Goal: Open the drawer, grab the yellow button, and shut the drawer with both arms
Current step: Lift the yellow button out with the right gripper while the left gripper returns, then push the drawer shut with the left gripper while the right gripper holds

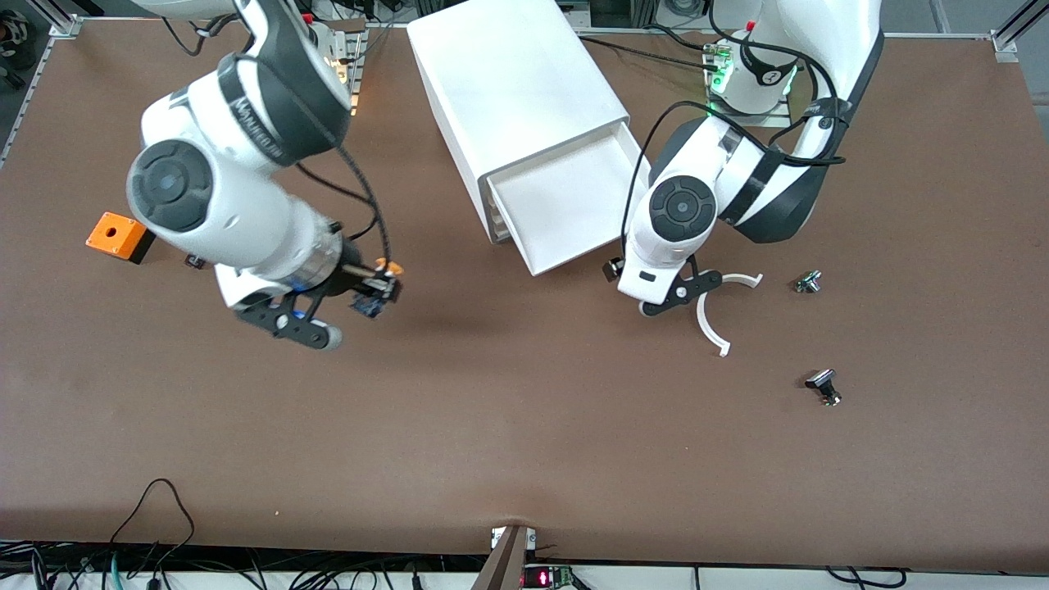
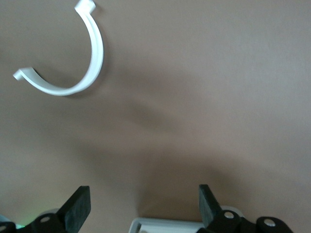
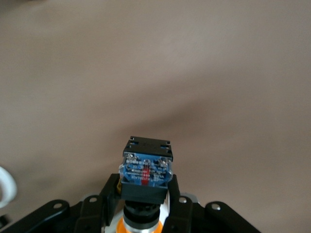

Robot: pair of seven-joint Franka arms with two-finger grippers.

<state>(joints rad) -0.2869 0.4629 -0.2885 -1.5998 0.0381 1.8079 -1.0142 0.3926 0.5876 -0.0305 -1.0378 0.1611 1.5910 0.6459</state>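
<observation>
The white box cabinet [image 1: 508, 82] lies on the brown table with its top drawer [image 1: 565, 205] pulled out; the tray looks empty. My right gripper [image 1: 379, 288] is over bare table toward the right arm's end, shut on the button [image 1: 385, 279]. In the right wrist view the button [image 3: 146, 167] shows its black body, blue bit and orange cap between the fingers [image 3: 109, 194] of that gripper [image 3: 146, 194]. My left gripper [image 1: 627, 279] is open and empty, well above the table beside the drawer's front corner. In the left wrist view the gripper [image 2: 144, 206] frames a white drawer edge [image 2: 165, 225].
A white C-shaped ring [image 1: 717, 315] lies next to the left gripper and also shows in the left wrist view [image 2: 73, 73]. Two small silver-and-black parts [image 1: 809, 282] [image 1: 824, 385] lie toward the left arm's end. An orange box with a hole [image 1: 119, 235] sits beside the right arm.
</observation>
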